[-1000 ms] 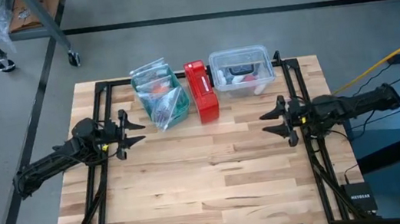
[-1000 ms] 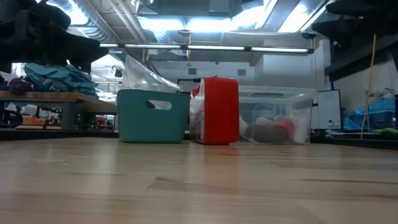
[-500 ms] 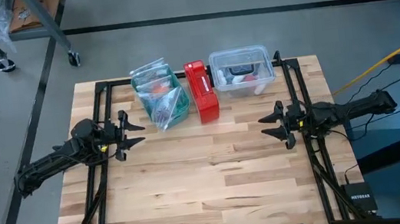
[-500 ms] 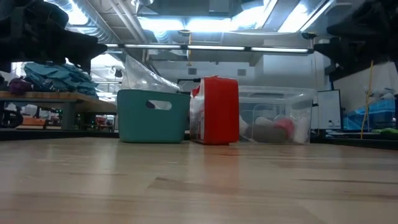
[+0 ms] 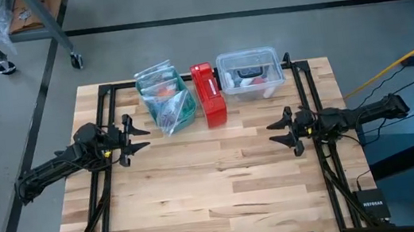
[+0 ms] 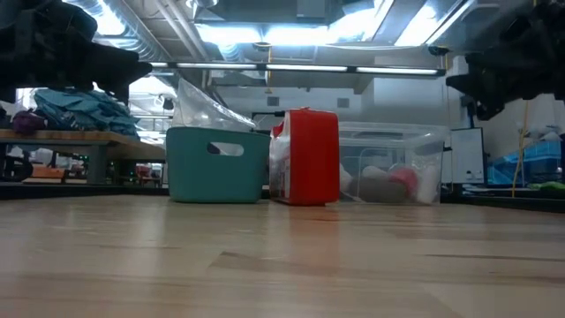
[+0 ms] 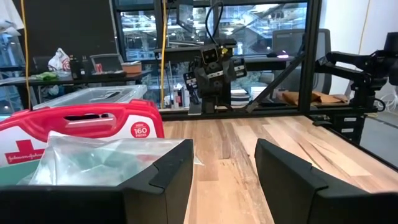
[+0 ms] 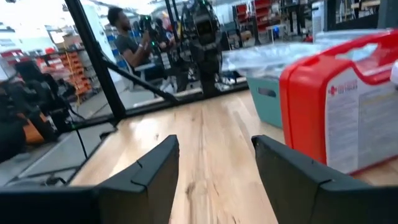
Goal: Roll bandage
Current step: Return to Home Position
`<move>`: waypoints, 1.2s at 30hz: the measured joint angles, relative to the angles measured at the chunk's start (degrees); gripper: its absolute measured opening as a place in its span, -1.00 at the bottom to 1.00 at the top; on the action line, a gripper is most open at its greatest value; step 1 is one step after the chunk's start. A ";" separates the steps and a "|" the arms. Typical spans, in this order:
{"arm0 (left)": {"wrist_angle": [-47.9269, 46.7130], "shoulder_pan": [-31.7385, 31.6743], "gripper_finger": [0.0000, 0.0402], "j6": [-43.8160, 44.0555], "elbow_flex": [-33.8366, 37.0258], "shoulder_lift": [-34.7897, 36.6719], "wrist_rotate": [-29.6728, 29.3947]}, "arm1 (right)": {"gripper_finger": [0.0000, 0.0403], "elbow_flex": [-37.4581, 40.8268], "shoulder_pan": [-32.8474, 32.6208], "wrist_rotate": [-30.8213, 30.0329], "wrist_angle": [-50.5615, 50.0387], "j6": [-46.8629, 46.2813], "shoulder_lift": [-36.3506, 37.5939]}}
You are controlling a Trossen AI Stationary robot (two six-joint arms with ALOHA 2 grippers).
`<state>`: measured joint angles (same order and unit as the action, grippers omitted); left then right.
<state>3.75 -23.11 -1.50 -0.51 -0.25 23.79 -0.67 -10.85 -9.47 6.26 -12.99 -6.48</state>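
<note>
Left gripper (image 5: 143, 138): fingers spread, nothing held. Green bin (image 6: 216, 168), zip bag (image 5: 163, 98) inside, is found just beyond its fingertips. Right gripper (image 5: 275, 131): spread, empty. Bandage: cannot be made out.

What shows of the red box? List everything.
The red box is a hard-looking plastic first-aid case, shut, standing on a narrow edge at the table's far side, between the teal bin and the clear tub. It shows a handle slot, a red cross and a printed white label. Whether it touches its neighbours cannot be told.
</note>
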 joint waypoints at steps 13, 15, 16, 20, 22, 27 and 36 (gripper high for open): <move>0.00 0.00 -0.18 0.00 0.00 0.02 -0.02 | 0.05 0.02 0.01 -3.09 -3.18 5.81 -0.61; 0.00 0.00 -0.18 0.00 0.00 0.02 -0.02 | 0.05 0.03 0.02 -3.11 -3.15 5.81 -0.64; 0.00 0.00 -0.18 0.00 0.00 0.02 -0.02 | 0.05 0.04 0.01 -3.11 -3.16 5.81 -0.63; 0.00 0.00 -0.18 0.00 0.00 0.02 0.00 | 0.05 0.04 0.01 -3.18 -3.17 5.81 -0.63; 0.00 0.00 -0.18 0.00 0.00 0.02 0.00 | 0.05 0.04 0.02 -3.22 -3.17 5.81 -0.63; 0.00 0.00 -0.18 0.00 0.00 0.02 0.00 | 0.05 0.07 0.00 -3.28 -3.19 5.81 -0.63; 0.00 0.00 -0.18 0.00 0.00 0.02 -0.01 | 0.05 0.09 0.02 -3.37 -3.19 5.80 -0.63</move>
<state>3.75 -23.11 -1.50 -0.51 -0.23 23.78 -0.58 -10.83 -12.84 3.07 -7.20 -7.11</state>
